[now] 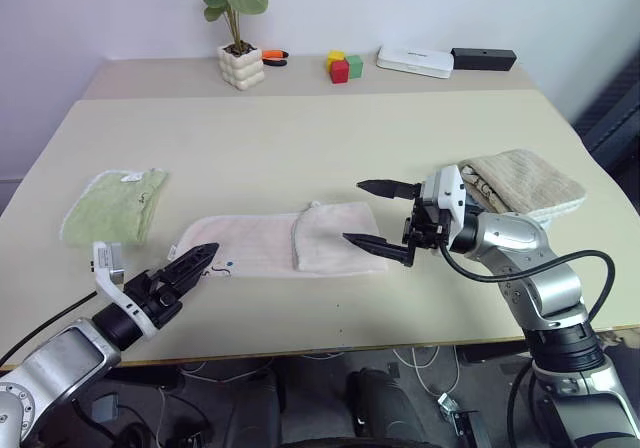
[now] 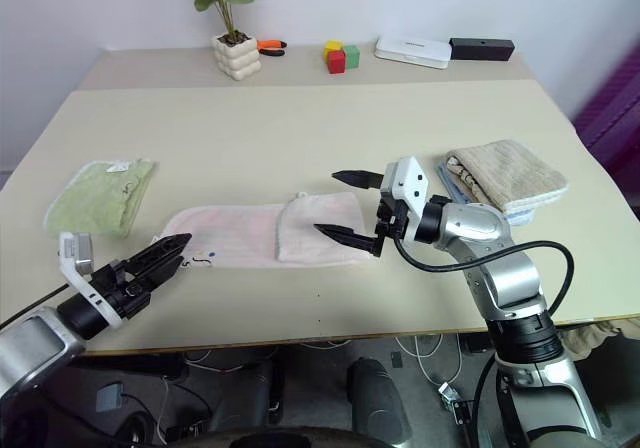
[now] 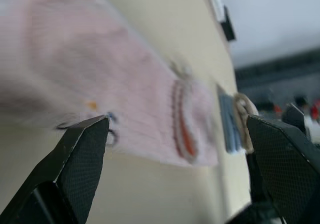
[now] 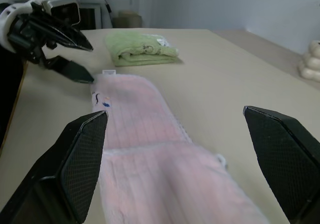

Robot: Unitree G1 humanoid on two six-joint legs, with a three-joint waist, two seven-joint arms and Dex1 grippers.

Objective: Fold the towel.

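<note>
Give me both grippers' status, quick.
Left gripper: open, holding nothing, beside the end of the pink towel.
Right gripper: open, holding nothing, by the towel's folded end.

Long pale pink terry towel (image 1: pixel 275 243) lies flat along the table's near side, its right end folded over

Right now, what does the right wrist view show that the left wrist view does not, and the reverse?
Right wrist view: the folded light green cloth, the left gripper open by the towel's end, and a white bumpy plant pot. Left wrist view: the tan ribbed towel stacked with a blue one. Both: the long pale pink terry towel, one end folded over, on the beige table.
</note>
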